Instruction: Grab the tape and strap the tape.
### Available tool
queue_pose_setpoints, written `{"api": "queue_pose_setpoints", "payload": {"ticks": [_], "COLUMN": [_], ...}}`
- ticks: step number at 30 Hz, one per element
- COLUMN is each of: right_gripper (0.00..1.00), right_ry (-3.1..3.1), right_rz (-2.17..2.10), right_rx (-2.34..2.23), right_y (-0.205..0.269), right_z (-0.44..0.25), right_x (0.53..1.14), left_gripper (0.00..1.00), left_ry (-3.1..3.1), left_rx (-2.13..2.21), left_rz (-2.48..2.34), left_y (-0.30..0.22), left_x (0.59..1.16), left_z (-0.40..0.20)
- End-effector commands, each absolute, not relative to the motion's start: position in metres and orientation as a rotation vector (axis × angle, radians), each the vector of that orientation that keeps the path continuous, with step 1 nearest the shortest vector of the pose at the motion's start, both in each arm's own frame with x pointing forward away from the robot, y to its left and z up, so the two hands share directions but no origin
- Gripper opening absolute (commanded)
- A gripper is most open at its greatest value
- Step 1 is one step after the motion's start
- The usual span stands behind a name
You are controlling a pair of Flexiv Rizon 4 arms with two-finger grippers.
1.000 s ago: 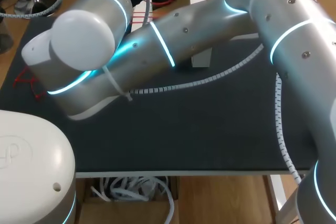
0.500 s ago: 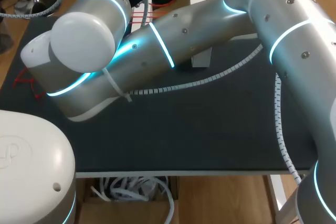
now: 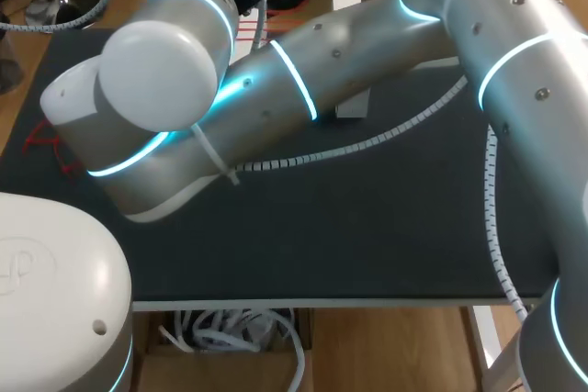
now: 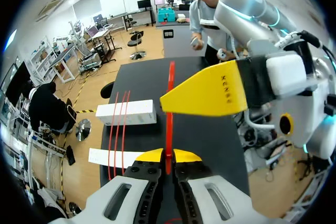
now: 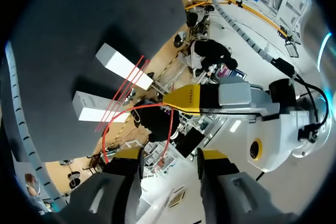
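1. Tape [image 4: 169, 103]: a thin, flat red strip. In the left wrist view it rises straight up from the left gripper [image 4: 169, 156], whose yellow tips are drawn in narrow and press on it from both sides. The grab therefore looks done on this arm. The strip seems stiff enough to stand on its own.
2. At the far left of the head view, a red tangle [image 3: 48, 142] lies at the edge of the table [image 3: 367, 227]. The two arms fill the upper left and middle of that frame, hiding both claws and part of the held tape.
3. In the left wrist view, two white blocks [image 4: 126, 113] lie on the dark table ahead of the left gripper, with three thin red strands [image 4: 118, 129] across them. The held tape seems to be above the blocks and apart from them.
4. In the right wrist view the tape curves into an open loop. One run of it comes down between the fingers of the right gripper [image 5: 170, 156], which stands wide. Neither finger can be seen pressing on the strip.
5. By my reading, the right claw has not yet taken the free run. The strapping itself is not yet done, since no closed band shows anywhere.
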State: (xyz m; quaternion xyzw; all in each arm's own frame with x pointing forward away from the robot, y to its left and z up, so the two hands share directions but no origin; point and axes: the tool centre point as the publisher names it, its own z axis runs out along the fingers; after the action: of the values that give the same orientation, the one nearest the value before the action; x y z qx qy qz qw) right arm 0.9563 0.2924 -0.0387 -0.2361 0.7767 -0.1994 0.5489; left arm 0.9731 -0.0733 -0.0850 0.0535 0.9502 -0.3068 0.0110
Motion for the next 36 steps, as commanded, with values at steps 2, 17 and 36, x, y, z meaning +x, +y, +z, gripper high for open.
{"api": "queue_pose_setpoints", "payload": {"ticks": [2, 17, 36], "right_gripper": [0.43, 0.49, 1.0], "right_ry": [1.853, 1.831, 1.758], "right_rz": [-0.441, -0.491, -0.563], "right_rx": [-0.576, -0.437, -0.466], "right_y": [0.279, 0.233, 0.219], "right_z": [-0.026, 0.016, 0.024], "right_x": [0.948, 0.958, 0.958], "left_gripper": [0.0, 0.0, 0.0], "left_ry": [2.969, 2.969, 2.969], "left_rx": [0.168, 0.168, 0.168], "left_rz": [-0.954, -0.954, -0.954], "left_y": [-0.073, -0.073, -0.073], "left_x": [0.974, 0.974, 0.974], "left_z": [-0.084, -0.084, -0.084]}}
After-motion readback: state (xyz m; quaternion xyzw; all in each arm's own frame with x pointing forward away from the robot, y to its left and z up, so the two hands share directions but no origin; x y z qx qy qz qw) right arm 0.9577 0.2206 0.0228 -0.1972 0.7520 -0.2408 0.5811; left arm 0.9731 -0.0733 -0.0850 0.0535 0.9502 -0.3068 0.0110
